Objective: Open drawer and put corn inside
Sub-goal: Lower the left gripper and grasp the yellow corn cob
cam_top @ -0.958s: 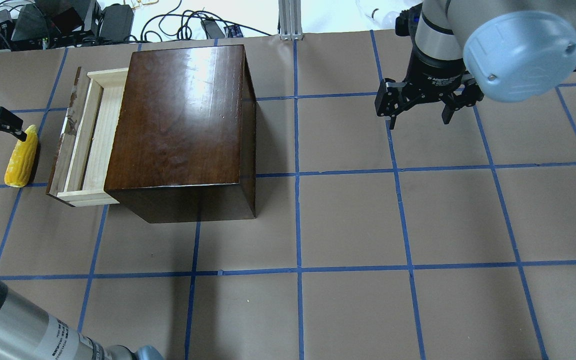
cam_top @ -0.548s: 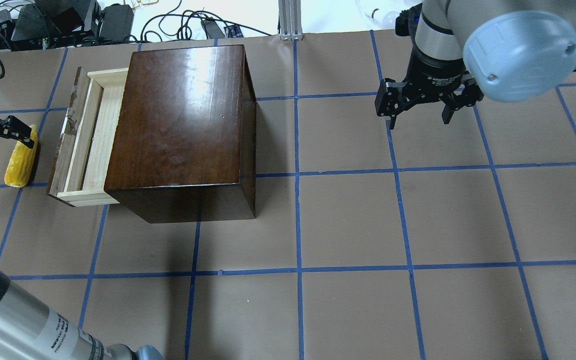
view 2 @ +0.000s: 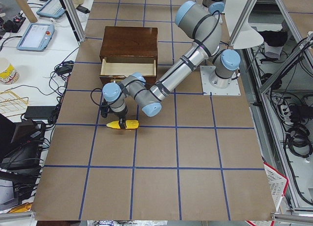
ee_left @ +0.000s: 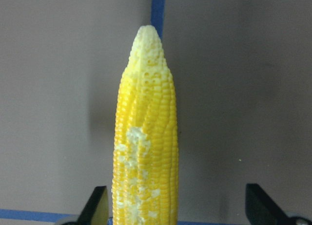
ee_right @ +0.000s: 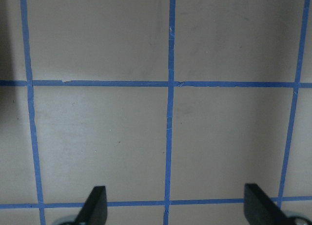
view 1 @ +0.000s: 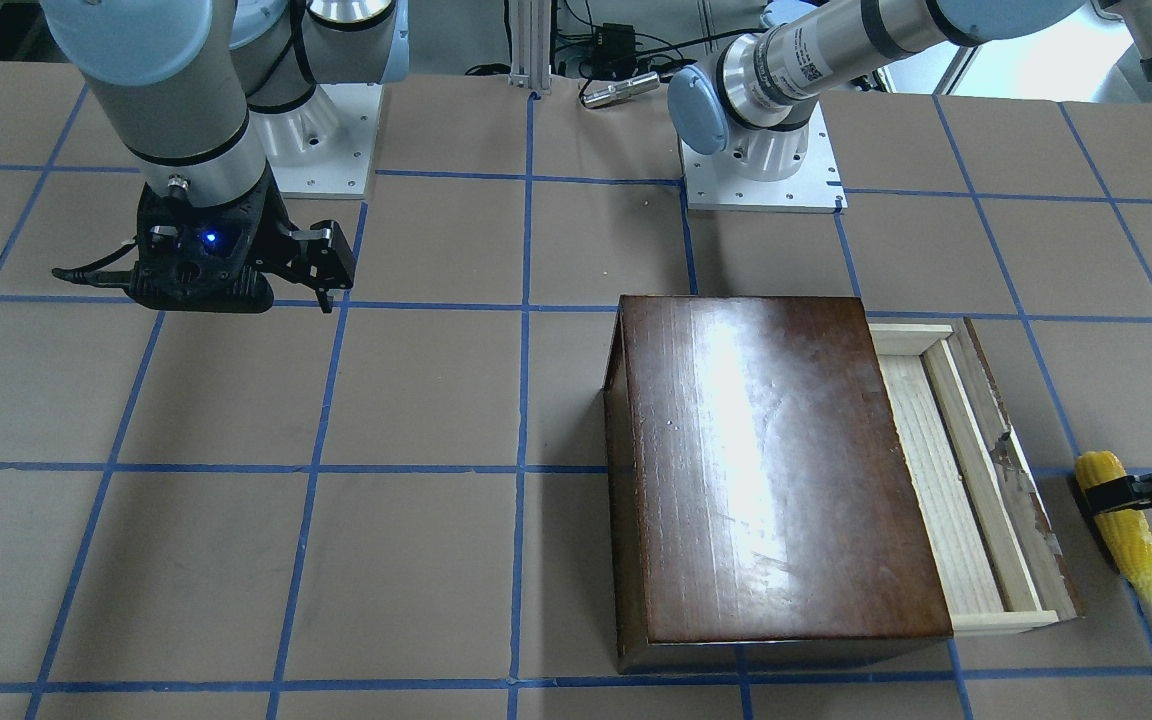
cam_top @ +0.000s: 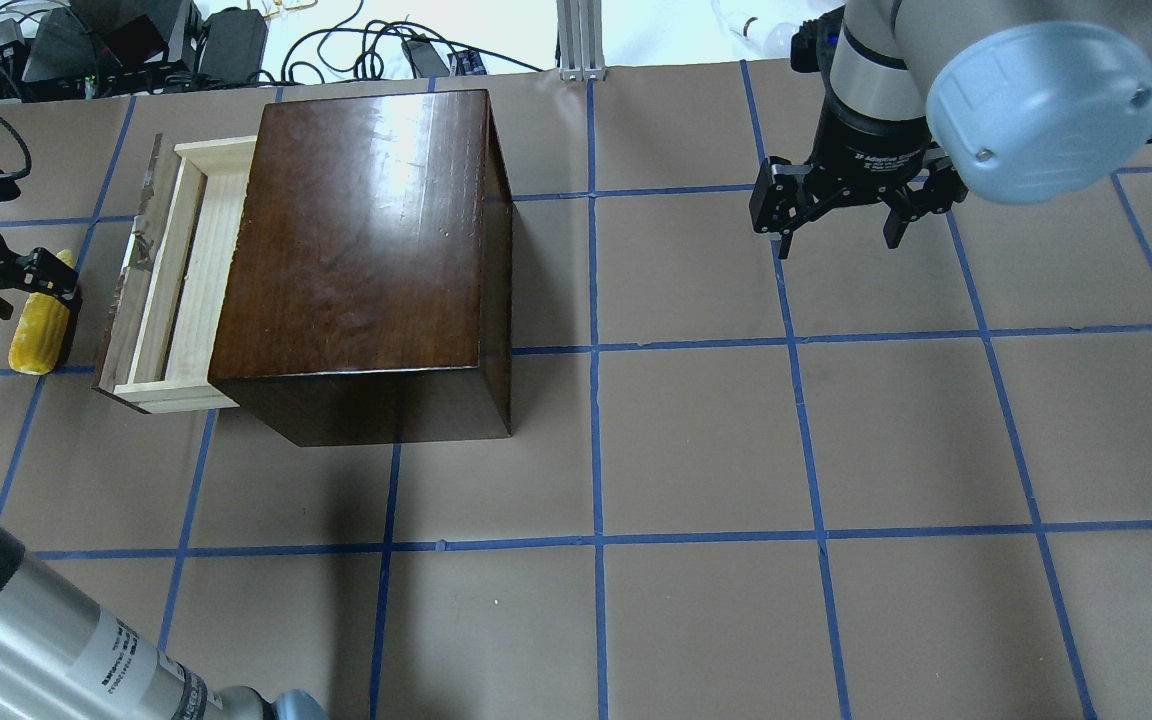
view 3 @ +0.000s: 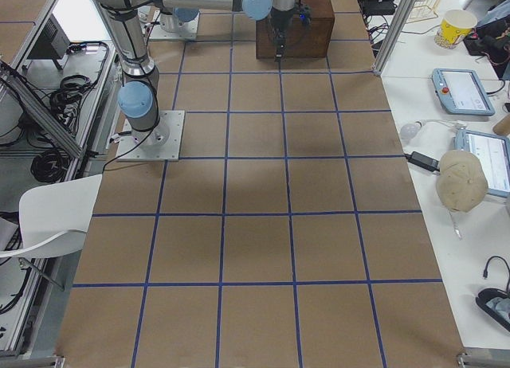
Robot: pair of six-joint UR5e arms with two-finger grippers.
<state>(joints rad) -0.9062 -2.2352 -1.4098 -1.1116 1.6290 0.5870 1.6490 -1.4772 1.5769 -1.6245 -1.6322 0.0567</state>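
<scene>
**Left pincer open astride the corn, drawer pulled out**

The dark-brown box (cam_top: 356,240) stands on the left half of the counter (cam_top: 696,440). Its drawer (cam_top: 191,280) is pulled partway out of the box's left side, so the pale wooden floor and the chipped dark front panel show.

The corn (cam_top: 39,325) lies flat on the counter, just left of that front panel. It runs roughly parallel to the panel and does not touch it. Its paler, tapered tip points to the far side, away from the robot.

The left pincer (ee_left: 178,210) hangs over the corn with its 2 fingers spread wide, 1 on each side of the thicker part of the cob. In the wrist view, 1 finger stands just beside the kernels and the other well apart from them. Whether the nearer finger touches the cob cannot be told. The pincer has hold of nothing.

The right pincer (cam_top: 836,240) hovers over the far right of the counter, well apart from the box. Its fingers are spread wide and hold nothing, with only taped brown surface below them.
</scene>
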